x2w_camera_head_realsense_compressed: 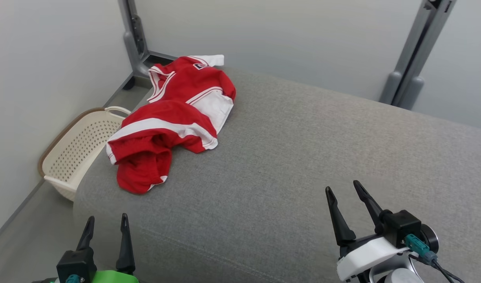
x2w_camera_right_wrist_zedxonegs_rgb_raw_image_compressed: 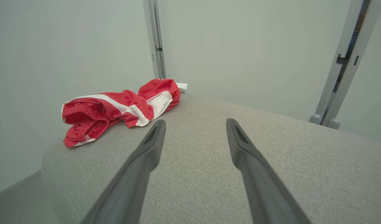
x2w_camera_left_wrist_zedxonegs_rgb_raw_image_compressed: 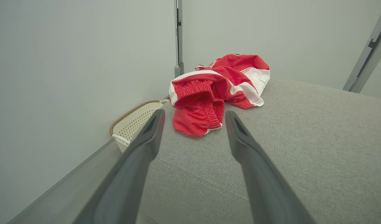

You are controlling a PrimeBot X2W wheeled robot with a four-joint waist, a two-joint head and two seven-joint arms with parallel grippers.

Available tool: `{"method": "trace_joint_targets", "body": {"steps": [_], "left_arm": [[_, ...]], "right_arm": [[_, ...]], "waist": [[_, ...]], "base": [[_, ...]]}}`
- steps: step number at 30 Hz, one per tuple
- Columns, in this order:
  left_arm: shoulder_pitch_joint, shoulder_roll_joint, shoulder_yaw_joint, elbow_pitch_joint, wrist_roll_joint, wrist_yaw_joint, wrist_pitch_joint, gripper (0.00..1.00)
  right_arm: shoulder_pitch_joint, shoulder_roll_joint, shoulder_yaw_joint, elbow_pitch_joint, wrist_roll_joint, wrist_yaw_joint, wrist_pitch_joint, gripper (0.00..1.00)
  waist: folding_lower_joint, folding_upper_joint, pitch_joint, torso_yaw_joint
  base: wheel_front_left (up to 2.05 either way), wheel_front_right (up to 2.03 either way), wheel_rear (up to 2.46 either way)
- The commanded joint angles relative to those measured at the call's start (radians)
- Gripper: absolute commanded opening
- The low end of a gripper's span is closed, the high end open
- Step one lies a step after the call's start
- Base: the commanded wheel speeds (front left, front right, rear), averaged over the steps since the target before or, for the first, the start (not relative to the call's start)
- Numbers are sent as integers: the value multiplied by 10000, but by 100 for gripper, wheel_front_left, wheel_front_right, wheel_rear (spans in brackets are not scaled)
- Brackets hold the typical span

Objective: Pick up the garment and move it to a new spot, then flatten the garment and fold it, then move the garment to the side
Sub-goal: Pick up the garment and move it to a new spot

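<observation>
The crumpled red-and-white sports garment (x2w_camera_head_realsense_compressed: 173, 122) lies at the far left corner of the grey woven-fabric cushion (x2w_camera_head_realsense_compressed: 303, 157). Its far end reaches the back edge, and its near folds sit close to the rounded left edge, above the cream perforated plastic basket (x2w_camera_head_realsense_compressed: 79, 145) standing on the floor beside the cushion. That placing is the main hazard: a pinch that catches only a loose top layer could let the rest slide over the edge during the lift and drop into the basket or onto the floor. Because the cloth is bunched in several layers, a grasp could also take two folds at once, bringing the piece up twisted and harder to flatten at its new spot, while fingers pressed too deep might snag the cushion cover. Both grippers are empty with jaws spread wide: the left gripper (x2w_camera_head_realsense_compressed: 108, 217) hangs near the front left corner, pointing toward the garment but not touching it, and the right gripper (x2w_camera_head_realsense_compressed: 342, 186) hovers over the front right part, well apart from it. The garment looks thin, soft and limp. It is red with broad white bands and fine piping, with a gathered elastic hem at its near end, a white panel in the middle and a small dark patch toward the far end. It is heaped on itself, so no clear outline can be made out.
</observation>
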Motion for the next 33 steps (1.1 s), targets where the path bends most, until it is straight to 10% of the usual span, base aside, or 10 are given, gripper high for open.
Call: {"method": "trace_joint_targets", "body": {"steps": [1, 8, 33], "left_arm": [[79, -10, 30, -58, -34, 61, -59, 100], [-49, 94, 73, -135, -140, 77, 18, 100], [-6364, 3253, 158, 2749, -1527, -2265, 4450, 100]], "right_arm": [[-107, -48, 5, 48, -15, 1, -50, 100], [-298, -45, 95, 190, 37, 1, -50, 100], [-259, -47, -345, -4, -638, 1, -50, 100]], "waist": [[0, 0, 260, 572], [0, 0, 319, 607], [0, 0, 1430, -1251]], "base": [[0, 0, 0], [0, 0, 0], [0, 0, 0]]}}
